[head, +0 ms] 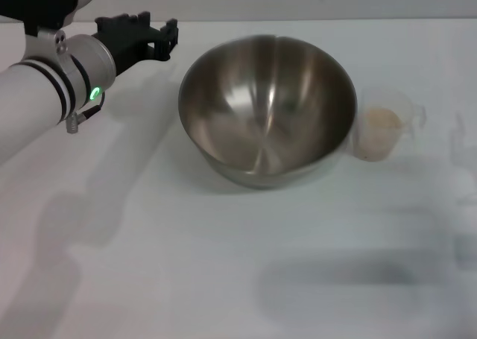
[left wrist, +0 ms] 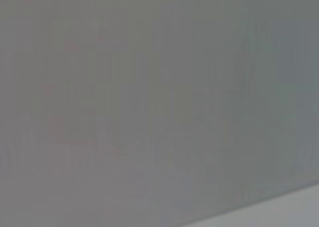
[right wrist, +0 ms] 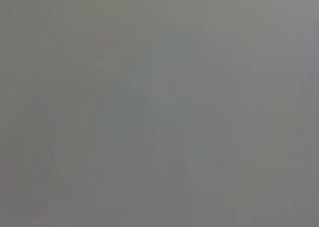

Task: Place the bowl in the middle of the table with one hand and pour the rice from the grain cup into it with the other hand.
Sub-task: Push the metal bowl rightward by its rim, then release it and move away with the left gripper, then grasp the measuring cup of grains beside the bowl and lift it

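We see the table [head: 149,279] filling nearly the whole head view, white and matte, with soft grey shadows lying across its near part. On it, a little toward the far side and about midway across, the bowl [head: 267,109] sits upright, its shiny inside showing nothing in it. Our left arm [head: 45,93] reaches in from the left edge, white with a black band and a small green light at the wrist, and is held above the table. At its end the left gripper [head: 165,39] points toward the bowl from the bowl's left and stands apart from the rim, with a strip of bare table between them; it grips nothing, and its black fingers look slightly parted, though we cannot tell how far. Just beside the bowl on its right, touching or nearly touching it, stands the cup [head: 387,127], clear, upright, with its handle turned away from the bowl. Inside it the rice [head: 381,121] shows as a pale beige mass. Our right gripper appears in no view, and both wrist views give us only a flat grey field in which we can make out nothing but a slanting edge and a paler strip at the lower right of the left one.
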Motion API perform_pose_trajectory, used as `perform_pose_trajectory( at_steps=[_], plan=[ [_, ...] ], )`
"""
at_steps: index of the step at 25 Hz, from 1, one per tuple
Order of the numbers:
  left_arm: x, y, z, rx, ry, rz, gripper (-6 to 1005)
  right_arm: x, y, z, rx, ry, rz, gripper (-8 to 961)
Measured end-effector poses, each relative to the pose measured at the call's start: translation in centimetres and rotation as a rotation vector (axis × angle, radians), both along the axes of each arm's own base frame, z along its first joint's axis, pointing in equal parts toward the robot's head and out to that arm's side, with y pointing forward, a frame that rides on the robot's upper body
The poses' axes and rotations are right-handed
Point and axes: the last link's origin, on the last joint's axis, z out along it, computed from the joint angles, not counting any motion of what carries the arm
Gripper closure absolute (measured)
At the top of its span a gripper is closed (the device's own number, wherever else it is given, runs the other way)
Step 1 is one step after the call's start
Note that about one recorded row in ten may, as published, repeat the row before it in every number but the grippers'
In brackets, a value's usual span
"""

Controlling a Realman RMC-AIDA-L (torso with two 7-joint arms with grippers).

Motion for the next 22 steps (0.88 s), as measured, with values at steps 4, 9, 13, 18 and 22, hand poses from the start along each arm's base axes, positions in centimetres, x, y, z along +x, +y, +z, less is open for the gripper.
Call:
perform_pose_trajectory(
  at_steps=[4,9,13,18,22],
  plan=[
    [-0.2,-0.6,0.0,0.102,-0.029,-0.079,592,0.1,0.0,0.0,0.000,-0.002,-0.002,531],
    [-0.5,-1.2,0.3,0.215,-0.065,-0.151,592,0.1,0.0,0.0,0.001,-0.002,-0.004,532],
    [-0.8,-1.3,0.5,0.253,-0.080,-0.166,591,0.0,0.0,0.0,0.001,0.000,-0.003,532],
    [-2.0,-1.1,1.0,0.329,-0.074,-0.193,590,-0.1,0.1,-0.1,-0.002,0.004,0.002,532],
    [-2.6,-1.6,2.2,0.449,-0.099,-0.253,590,-0.2,0.1,-0.2,-0.004,0.011,0.004,532]
  ],
)
